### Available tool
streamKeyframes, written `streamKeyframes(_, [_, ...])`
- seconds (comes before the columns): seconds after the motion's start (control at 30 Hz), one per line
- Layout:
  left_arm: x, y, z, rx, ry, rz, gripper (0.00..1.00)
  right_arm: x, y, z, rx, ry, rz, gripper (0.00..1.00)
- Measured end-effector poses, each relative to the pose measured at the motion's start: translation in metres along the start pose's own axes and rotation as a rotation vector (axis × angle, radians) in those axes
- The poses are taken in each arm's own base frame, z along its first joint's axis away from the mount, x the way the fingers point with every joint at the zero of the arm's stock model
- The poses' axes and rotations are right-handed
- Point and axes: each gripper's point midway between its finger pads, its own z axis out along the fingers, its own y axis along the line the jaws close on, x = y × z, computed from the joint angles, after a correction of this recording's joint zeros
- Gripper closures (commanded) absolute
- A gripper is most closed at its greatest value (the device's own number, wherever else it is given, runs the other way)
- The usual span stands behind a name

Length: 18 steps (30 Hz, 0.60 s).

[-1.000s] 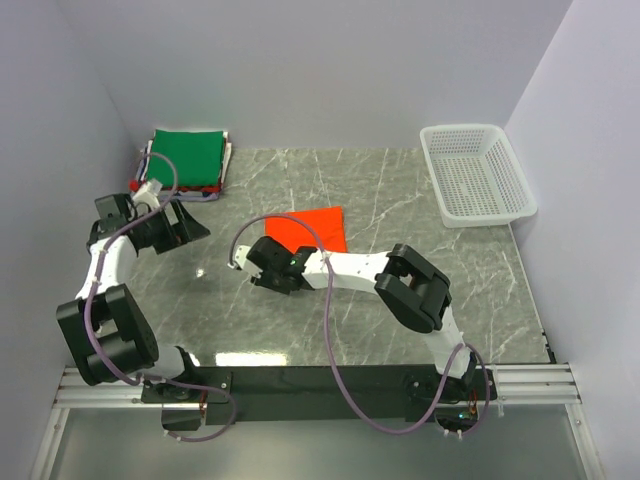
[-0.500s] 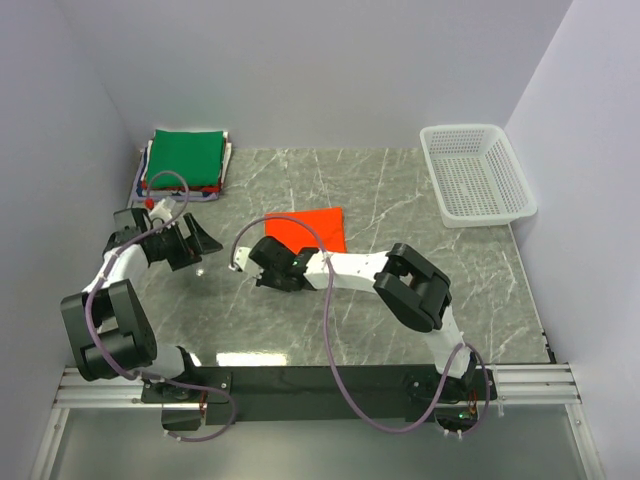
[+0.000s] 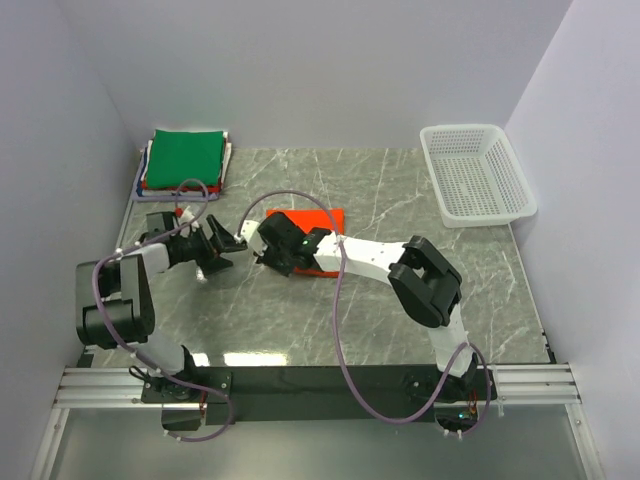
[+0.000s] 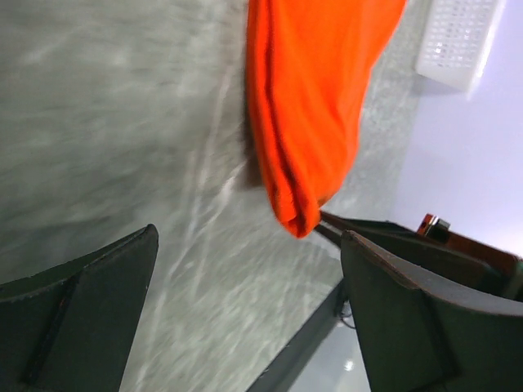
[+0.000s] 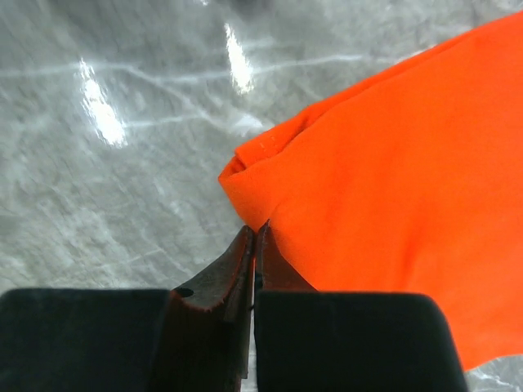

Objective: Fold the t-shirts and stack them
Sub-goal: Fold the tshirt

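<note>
A folded bright orange t-shirt [image 3: 320,216] [image 4: 310,106] [image 5: 400,204] lies mid-table. My right gripper [image 3: 268,240] [image 5: 255,229] is shut on its near left corner, and the cloth creases at the fingertips. My left gripper [image 3: 226,246] [image 4: 249,237] stands open just left of that corner, low over the marble, with nothing between its fingers [image 4: 90,302]. A stack of folded t-shirts with a green one [image 3: 185,158] on top, and red and white edges below it, sits at the back left.
A white lattice basket [image 3: 478,172] [image 4: 458,41] stands at the back right corner. The grey marble table [image 3: 480,280] is walled on the left, back and right. Cables loop over both arms.
My left gripper swung right from near the green stack to beside the orange shirt's corner. My right gripper closed on that corner and shifted slightly back.
</note>
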Motion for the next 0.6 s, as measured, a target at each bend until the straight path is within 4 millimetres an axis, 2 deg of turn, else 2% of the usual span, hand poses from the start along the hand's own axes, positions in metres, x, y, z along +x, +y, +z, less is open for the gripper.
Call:
streamKeyframes(0.27, [0.007,-0.033,0.042,0.067,0.007,-0.047,0.01,-0.016,-0.003,-0.005,-0.023,-0.039,0.055,1.00])
streamKeyframes(0.37, [0.009,-0.033,0.057,0.054,0.002,-0.085,0.00,-0.025,-0.006,-0.007,-0.022,-0.060,0.068,1.00])
streamKeyframes(0.47, [0.010,-0.025,0.071,0.017,-0.008,-0.138,0.01,-0.033,-0.008,-0.010,-0.022,-0.077,0.083,1.00])
streamKeyframes(0.53, [0.008,-0.027,0.076,0.027,-0.016,-0.155,0.01,-0.036,-0.009,-0.011,-0.025,-0.085,0.092,1.00])
streamKeyframes(0.6, [0.004,-0.031,0.082,0.033,-0.028,-0.161,0.09,-0.038,-0.009,-0.012,-0.027,-0.090,0.099,1.00])
